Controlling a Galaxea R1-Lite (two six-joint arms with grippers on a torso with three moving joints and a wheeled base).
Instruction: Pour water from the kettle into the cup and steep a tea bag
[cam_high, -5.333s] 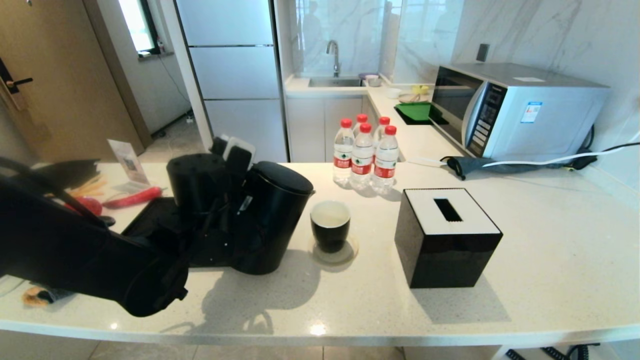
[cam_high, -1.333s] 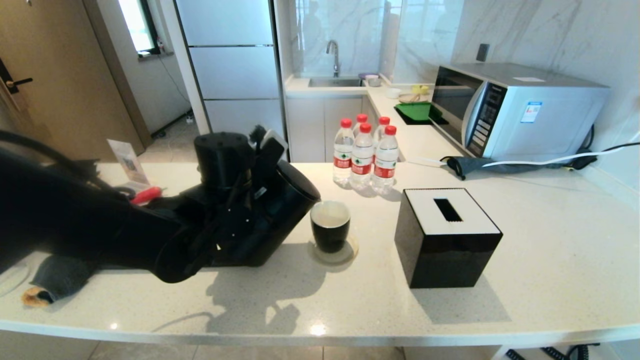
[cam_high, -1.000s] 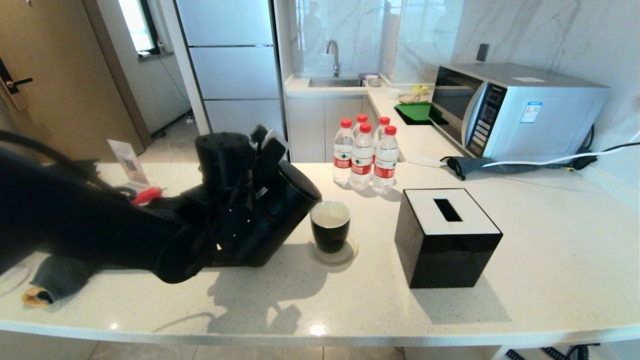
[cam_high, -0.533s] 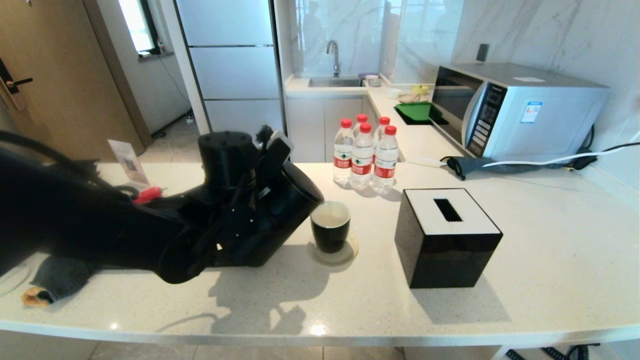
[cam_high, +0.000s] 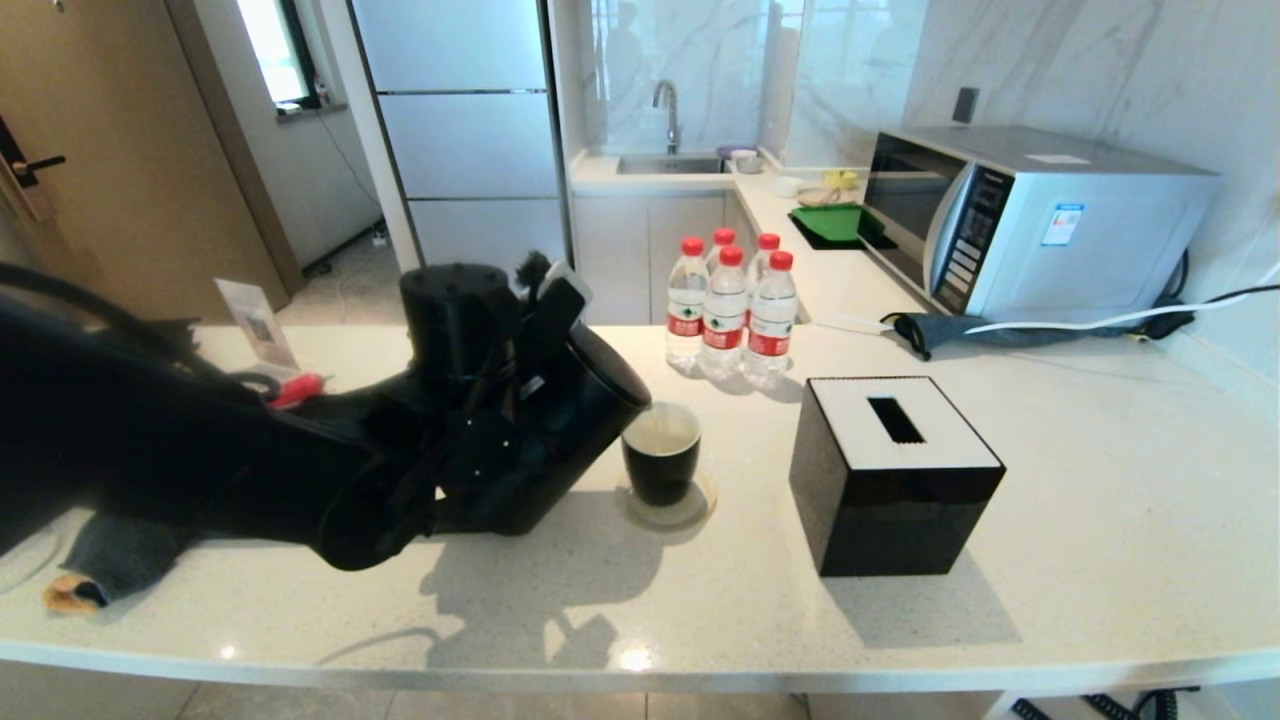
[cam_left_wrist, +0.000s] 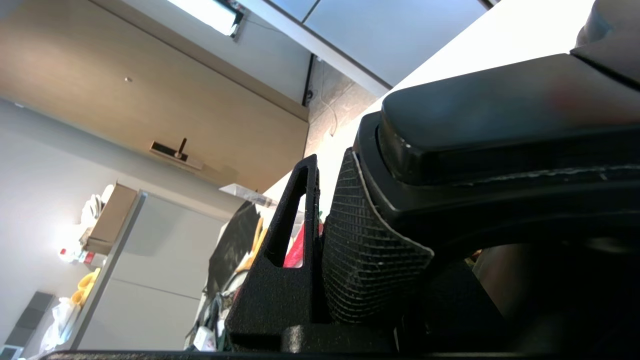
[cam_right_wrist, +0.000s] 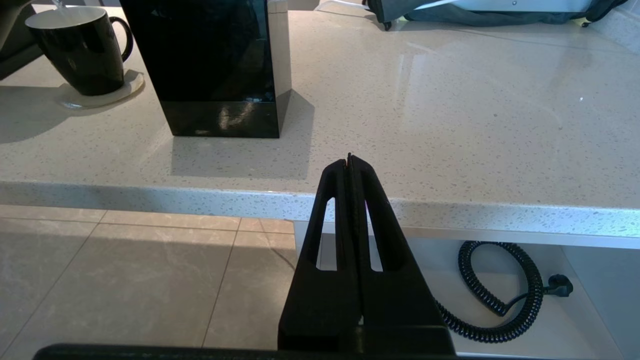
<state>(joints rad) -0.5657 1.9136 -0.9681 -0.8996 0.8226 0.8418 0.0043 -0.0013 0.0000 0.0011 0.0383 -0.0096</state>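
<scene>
A: Kettle (cam_high: 565, 425)?
B: Matte black, tapered body, flat black lid. Tilted hard toward the cup (cam_high: 661, 452), lid edge at the cup's near rim. In the right wrist view a thin stream meets the cup at its rim.

A: Who holds it?
B: Left gripper (cam_left_wrist: 320, 235). In the left wrist view one textured pad (cam_left_wrist: 367, 250) presses flat on the handle; the fingers are clamped on it. From the head view the black arm covers most of the grip.

A: The cup?
B: Glossy black outside, white inside. The right wrist view shows a loop handle on the side facing the tissue box (cam_high: 893, 470). It stands upright on a small round coaster (cam_high: 670, 507) on the counter (cam_high: 1100, 480), between kettle and box.

A: Tea bag?
B: Cannot pick it out.

A: Right gripper (cam_right_wrist: 350, 165)?
B: Just off the counter's front edge, over floor tiles, fingers pressed together on nothing.

A: Else?
B: Five red-capped bottles (cam_high: 730, 305) behind the cup, microwave (cam_high: 1030, 220) far right.
</scene>
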